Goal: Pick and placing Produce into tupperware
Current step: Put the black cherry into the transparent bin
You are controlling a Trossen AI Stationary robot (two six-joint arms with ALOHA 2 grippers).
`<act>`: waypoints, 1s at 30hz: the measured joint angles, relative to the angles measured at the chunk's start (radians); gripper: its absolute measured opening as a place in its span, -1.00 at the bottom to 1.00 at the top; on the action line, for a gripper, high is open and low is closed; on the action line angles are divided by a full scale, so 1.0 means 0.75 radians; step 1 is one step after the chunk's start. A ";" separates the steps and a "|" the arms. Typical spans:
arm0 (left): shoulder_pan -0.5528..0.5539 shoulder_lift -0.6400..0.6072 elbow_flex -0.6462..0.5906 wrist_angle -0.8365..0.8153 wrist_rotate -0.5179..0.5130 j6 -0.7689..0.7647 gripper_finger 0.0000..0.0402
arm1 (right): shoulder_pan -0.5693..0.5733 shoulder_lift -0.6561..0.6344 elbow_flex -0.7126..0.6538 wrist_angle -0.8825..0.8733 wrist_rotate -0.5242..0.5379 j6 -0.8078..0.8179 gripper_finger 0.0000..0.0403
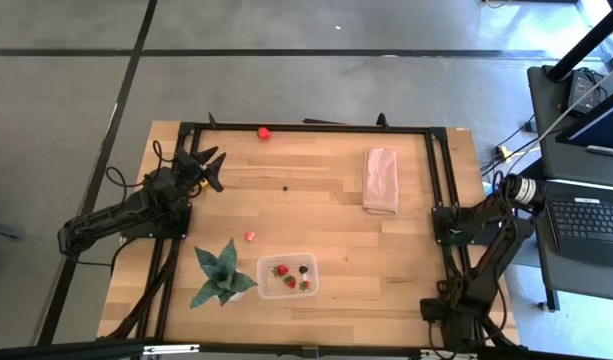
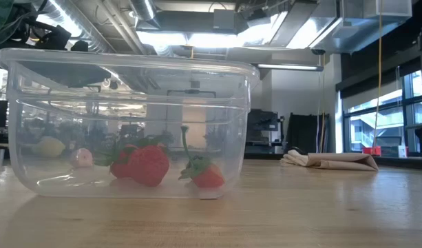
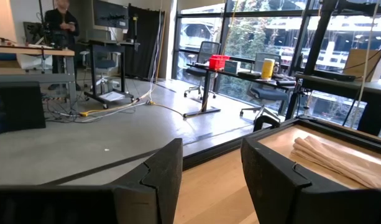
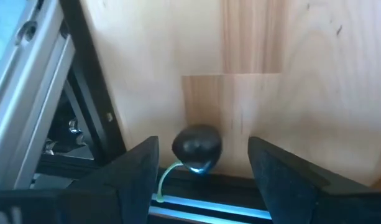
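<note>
1. Hovering low, the right gripper point(image 4: 201, 167) has its fingers spread wide; a dark berry point(image 4: 197, 148) sits right between them, empty jaws either side, hard against the black frame rail point(image 4: 91, 106) at the table point(image 1: 326, 210) edge.
2. That berry is round, glossy and smooth with a thin green stem; no long axis to line up on, so I'd judge a straight close will do, though it may roll.
3. Farther out from this gripper lies the tupperware point(image 1: 287, 277), clear thin-walled plastic with rounded corners; strawberries point(image 2: 147, 164) are already inside.
4. Over to the left gripper point(image 1: 208, 165), also open and holding nothing; a small red piece point(image 1: 250, 236) lies between it and the box, so this arm is nearer.
5. Beyond its fingertips, a rounder red fruit point(image 1: 263, 132) sits at the far rail, with a folded beige cloth point(image 1: 380, 180) farther off.
</note>
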 joint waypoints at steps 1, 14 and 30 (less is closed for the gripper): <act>0.000 0.000 0.000 0.000 0.000 -0.001 -0.22 | -0.001 0.016 0.000 0.000 -0.012 0.001 0.25; 0.000 0.000 0.000 0.000 0.000 -0.004 -0.22 | -0.006 0.066 0.008 -0.009 -0.055 0.010 0.24; 0.000 0.000 0.000 0.000 0.000 -0.001 -0.22 | -0.021 0.067 0.009 -0.026 -0.054 0.005 0.24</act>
